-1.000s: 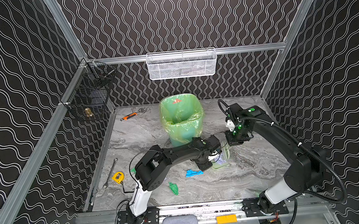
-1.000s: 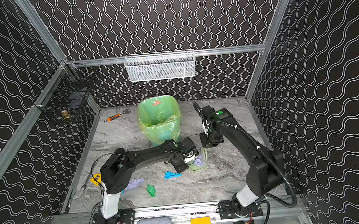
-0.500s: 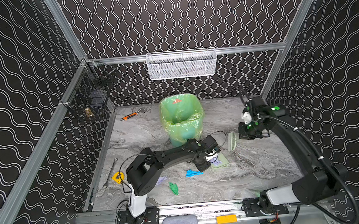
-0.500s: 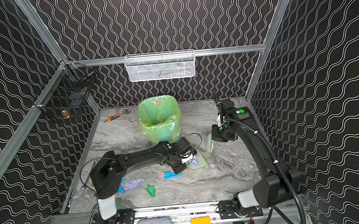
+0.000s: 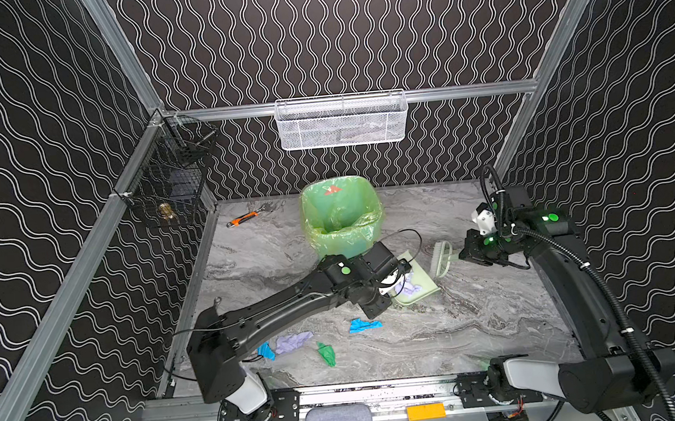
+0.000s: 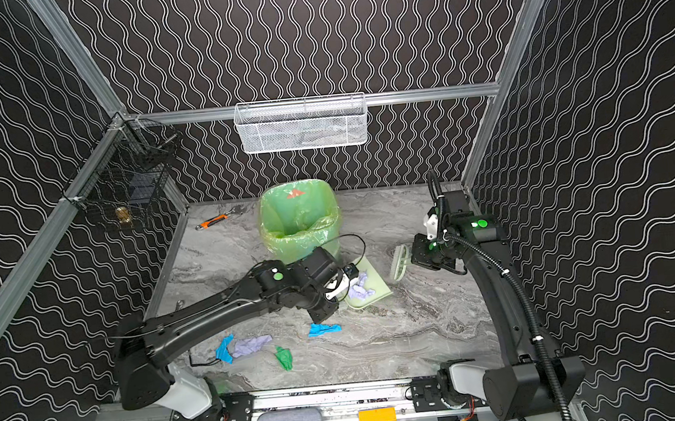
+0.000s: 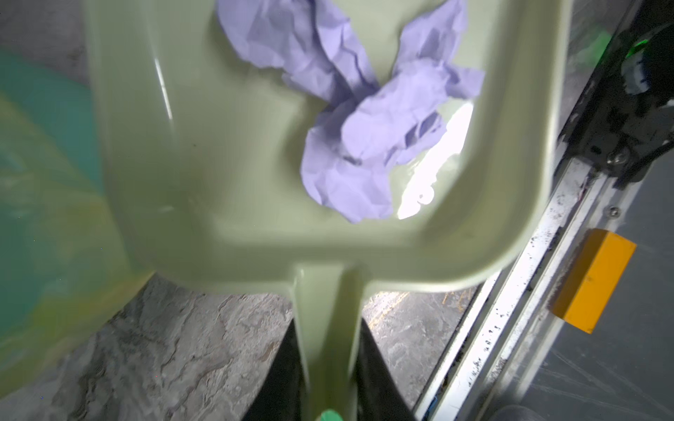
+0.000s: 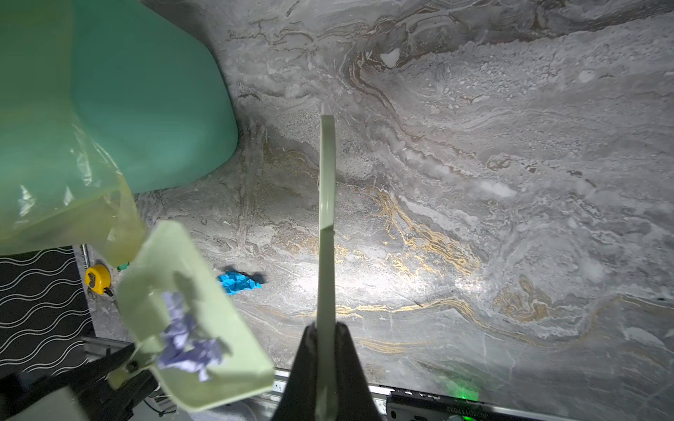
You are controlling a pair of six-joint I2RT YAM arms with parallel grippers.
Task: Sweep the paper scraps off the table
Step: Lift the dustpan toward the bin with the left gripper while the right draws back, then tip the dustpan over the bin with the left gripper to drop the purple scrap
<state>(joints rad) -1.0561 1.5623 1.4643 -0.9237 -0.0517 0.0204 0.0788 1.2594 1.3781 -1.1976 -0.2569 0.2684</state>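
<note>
A: Taking the back wall as 12 in both top views, where are the paper scraps (image 6: 324, 328)?

B: 5 lie loose on the grey veined surface (image 6: 422, 337). A blue scrap (image 5: 362, 324) sits near the middle, at 7 o'clock from the pale green dustpan (image 6: 378, 291). Toward 7 o'clock of the surface, a lilac scrap (image 6: 251, 345) touches a second blue scrap (image 6: 225, 350). A green scrap (image 6: 284, 358) lies just beside them at 4 o'clock. A second green scrap shows near the tape measure in the right wrist view.

A: And the 6th?

B: A crumpled lilac scrap (image 7: 364, 127) rests inside the dustpan, against its rear wall.

A: What holds the dustpan?

B: The left pincer (image 7: 326, 364) is clamped on the dustpan at its narrow end. The pan looks tilted in the right wrist view. Whether its lip touches the surface cannot be told.

A: And the right arm?

B: The right pincer (image 8: 325, 335) is closed tight on a pale green brush (image 5: 442, 258). The brush hangs at 2 o'clock from the dustpan, just beside it but apart.

A: Anything else nearby?

B: A bin lined with a green bag (image 6: 297, 223) stands at 11 o'clock from the dustpan. An orange-handled wrench (image 6: 213, 221) lies at the back, at 11 o'clock of the surface. A yellow tape measure (image 8: 97, 279) shows in the right wrist view.
</note>
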